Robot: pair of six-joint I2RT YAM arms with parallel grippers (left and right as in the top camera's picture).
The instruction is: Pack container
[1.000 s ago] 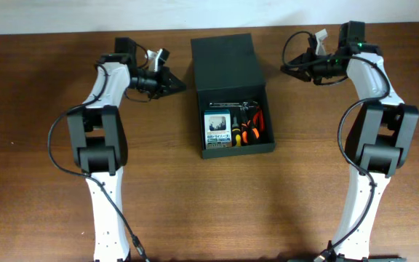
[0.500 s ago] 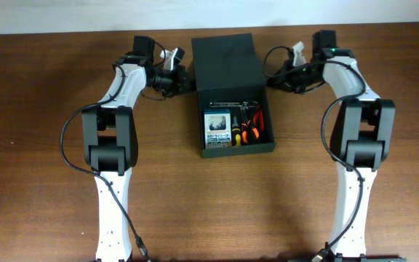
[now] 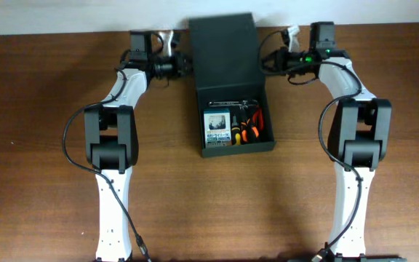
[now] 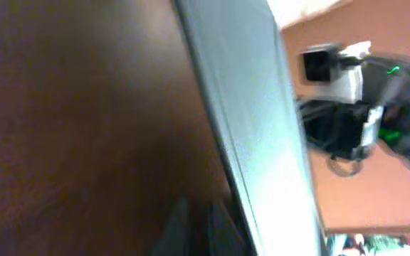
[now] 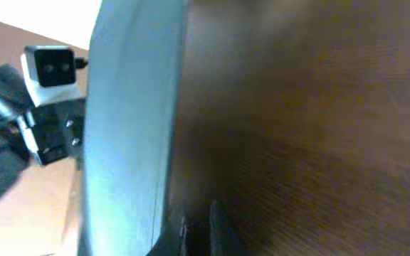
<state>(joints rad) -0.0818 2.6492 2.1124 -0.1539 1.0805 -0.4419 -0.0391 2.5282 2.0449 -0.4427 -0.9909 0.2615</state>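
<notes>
The container point(image 3: 233, 145) sits at the centre of the table point(image 3: 42, 145), open. Its flap lid point(image 3: 224, 51) is thrown back toward 12 o'clock. The lid's far edge crosses the table's far edge and overlaps the pale strip beyond it. Overhead does not show whether the lid lies flat or is tilted up.

The left gripper point(image 3: 182, 67) is just beside the lid's 9 o'clock edge and the right gripper point(image 3: 265, 61) is just beside its 3 o'clock edge, so the lid lies between them. From overhead it cannot be told whether either one touches the lid. Bare wood lies wide open at 6 o'clock of the container and out toward both side edges. Little room is left at 12 o'clock.

In the tray, a blue-and-white card pack point(image 3: 219, 131) lies at the 9 o'clock side, with orange-handled pliers point(image 3: 247, 128) at 3 o'clock of it. Thin metal pieces above them are too small to name.

Both wrist views are blurred. Each shows the lid's edge as a pale grey-blue band point(image 4: 255, 128) point(image 5: 130, 121) with the opposite arm's camera behind it. The fingers point(image 4: 219, 229) point(image 5: 219, 227) are dark shapes cut off at the bottom of each view, close beside the band. Both jaws are shut, but whether either has hold of the lid cannot be told
</notes>
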